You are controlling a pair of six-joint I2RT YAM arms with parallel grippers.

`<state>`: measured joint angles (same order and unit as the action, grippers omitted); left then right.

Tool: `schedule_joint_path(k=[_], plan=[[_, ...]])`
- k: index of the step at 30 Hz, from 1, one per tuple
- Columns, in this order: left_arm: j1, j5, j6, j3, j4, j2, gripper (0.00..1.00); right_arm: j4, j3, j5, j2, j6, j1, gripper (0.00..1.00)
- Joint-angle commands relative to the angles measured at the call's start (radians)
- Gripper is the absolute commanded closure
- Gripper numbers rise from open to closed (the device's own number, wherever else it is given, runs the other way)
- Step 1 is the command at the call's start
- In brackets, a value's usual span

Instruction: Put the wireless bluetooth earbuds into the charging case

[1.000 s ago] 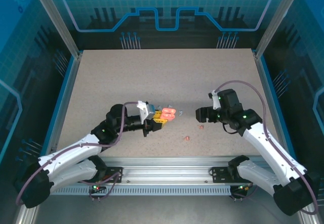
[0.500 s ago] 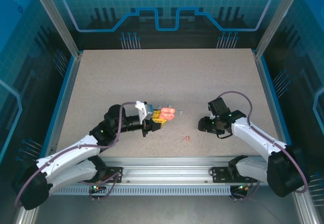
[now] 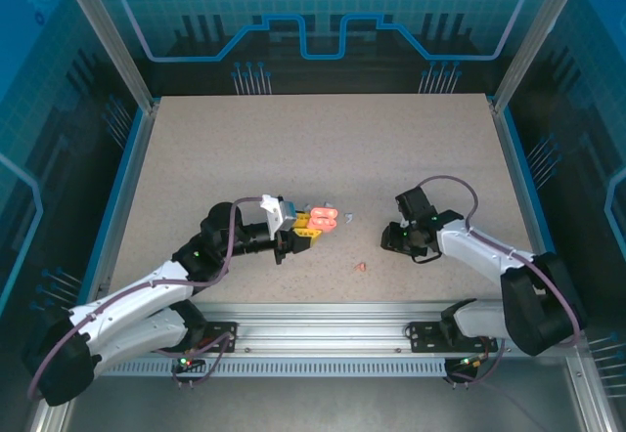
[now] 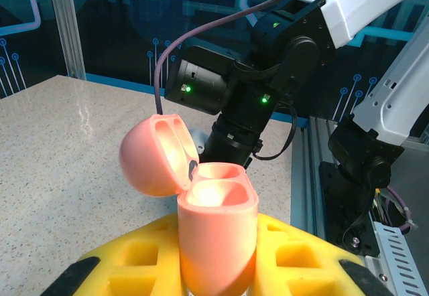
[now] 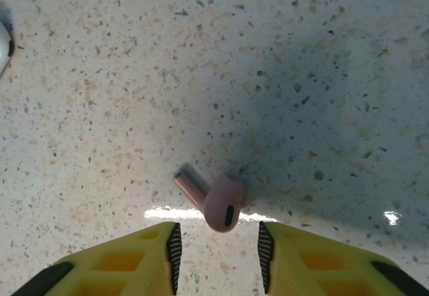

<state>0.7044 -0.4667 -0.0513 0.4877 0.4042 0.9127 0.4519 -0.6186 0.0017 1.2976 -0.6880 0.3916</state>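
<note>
Flat pink earbud (image 5: 220, 202), open pink case (image 4: 216, 229)

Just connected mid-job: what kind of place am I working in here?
Probably a lab robot cell: aluminium frame posts, blue circuit-print wall panels, and a speckled tabletop fronted by a metal mounting rail.

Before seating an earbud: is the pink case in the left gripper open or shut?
Open. The salmon-pink rounded plastic charging case has its domed lid hinged back, both wells exposed.
</note>
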Motion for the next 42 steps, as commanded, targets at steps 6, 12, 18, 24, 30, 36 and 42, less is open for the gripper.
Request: schedule_joint_path(k=[6, 12, 18, 24, 30, 36, 42], plan=[[0.010, 0.016, 0.004, 0.000, -0.024, -0.029, 0.94, -0.039, 0.002, 0.026, 0.047, -0.008, -0.013, 0.69], [0.009, 0.018, 0.010, -0.003, -0.022, -0.029, 0.94, -0.046, -0.004, 0.038, 0.066, -0.008, -0.013, 0.69], [0.010, 0.017, 0.010, -0.002, -0.024, -0.032, 0.94, -0.057, -0.013, 0.034, 0.089, -0.010, -0.012, 0.70], [0.009, 0.020, 0.007, -0.003, -0.030, -0.035, 0.94, -0.055, -0.021, 0.033, 0.103, -0.005, -0.014, 0.72], [0.009, 0.024, 0.001, -0.003, -0.040, -0.044, 0.94, -0.043, -0.035, 0.022, 0.119, 0.003, -0.013, 0.75], [0.009, 0.023, -0.002, -0.003, -0.042, -0.051, 0.94, -0.051, -0.028, 0.033, 0.097, 0.033, -0.013, 0.76], [0.010, 0.017, 0.015, -0.022, -0.013, -0.043, 0.94, -0.028, -0.043, 0.042, 0.052, 0.110, -0.011, 0.76]])
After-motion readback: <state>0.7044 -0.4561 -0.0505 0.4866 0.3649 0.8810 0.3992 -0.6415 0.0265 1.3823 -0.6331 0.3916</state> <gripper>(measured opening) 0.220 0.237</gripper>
